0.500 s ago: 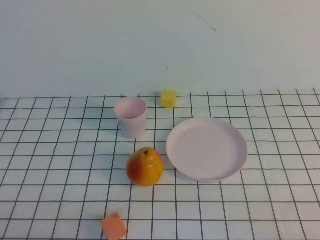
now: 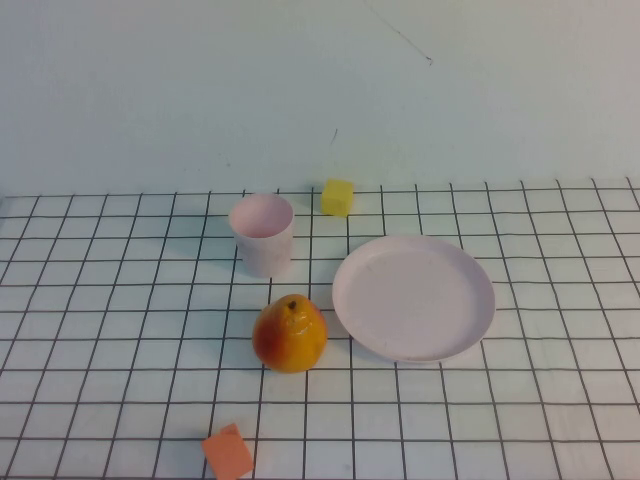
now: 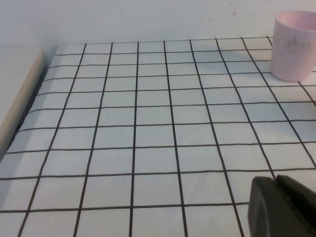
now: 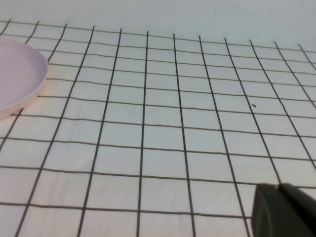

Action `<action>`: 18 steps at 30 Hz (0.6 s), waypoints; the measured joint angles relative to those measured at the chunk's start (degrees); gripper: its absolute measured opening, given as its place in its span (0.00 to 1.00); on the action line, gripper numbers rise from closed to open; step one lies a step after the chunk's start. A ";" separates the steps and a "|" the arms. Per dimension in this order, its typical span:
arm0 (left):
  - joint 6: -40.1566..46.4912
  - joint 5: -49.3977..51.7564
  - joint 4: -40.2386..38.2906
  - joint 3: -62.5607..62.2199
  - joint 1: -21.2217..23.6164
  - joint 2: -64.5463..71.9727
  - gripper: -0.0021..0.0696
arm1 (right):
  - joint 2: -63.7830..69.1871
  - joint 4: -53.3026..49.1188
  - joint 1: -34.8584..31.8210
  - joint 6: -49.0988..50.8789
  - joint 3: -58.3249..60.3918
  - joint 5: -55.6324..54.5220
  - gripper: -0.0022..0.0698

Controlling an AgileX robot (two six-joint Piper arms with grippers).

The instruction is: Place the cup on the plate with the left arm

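Left gripper (image 3: 279,205) is clamped shut on nothing, cup (image 3: 295,45) well ahead; I'd knock it over going in like this. Right gripper (image 4: 284,210): can't tell.

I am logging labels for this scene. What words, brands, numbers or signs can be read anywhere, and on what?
None: the cup, plate, pear, yellow block, orange block and grid cloth carry no writing. The left tool and right tool show no markings.
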 joint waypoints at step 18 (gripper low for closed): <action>0.00 -12.48 -2.01 0.21 0.00 0.00 0.03 | 0.00 0.00 0.00 0.00 0.00 0.00 0.03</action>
